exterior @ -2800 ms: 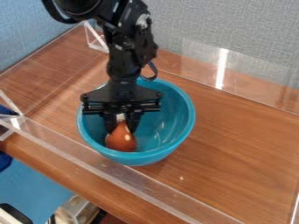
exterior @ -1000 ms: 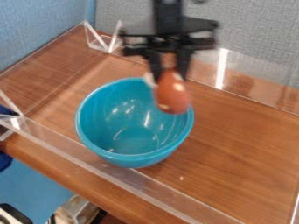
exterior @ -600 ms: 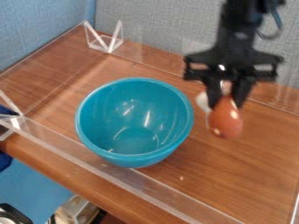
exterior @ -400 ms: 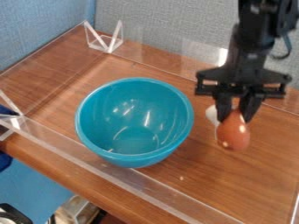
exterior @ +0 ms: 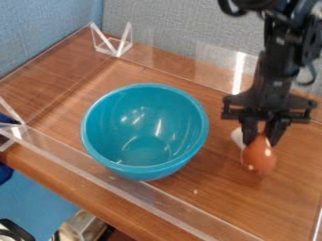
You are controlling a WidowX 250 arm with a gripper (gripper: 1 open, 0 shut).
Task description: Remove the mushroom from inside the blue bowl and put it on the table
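Note:
The mushroom (exterior: 259,155), with its glossy orange-brown cap and a bit of cream stem showing at its left, hangs low over the table (exterior: 75,80) to the right of the blue bowl (exterior: 145,130). My gripper (exterior: 263,139) points straight down and is shut on the mushroom from above. I cannot tell whether the mushroom touches the wood. The blue bowl stands empty at the middle of the table.
Low clear acrylic walls (exterior: 214,61) edge the table at the back, front and sides. A small clear triangular stand (exterior: 116,42) sits at the back left corner. The black arm (exterior: 283,47) reaches down from the upper right.
The gripper has carried the mushroom from inside the bowl up and over to the right, then down to just above the table beside the bowl. The bowl has stayed put.

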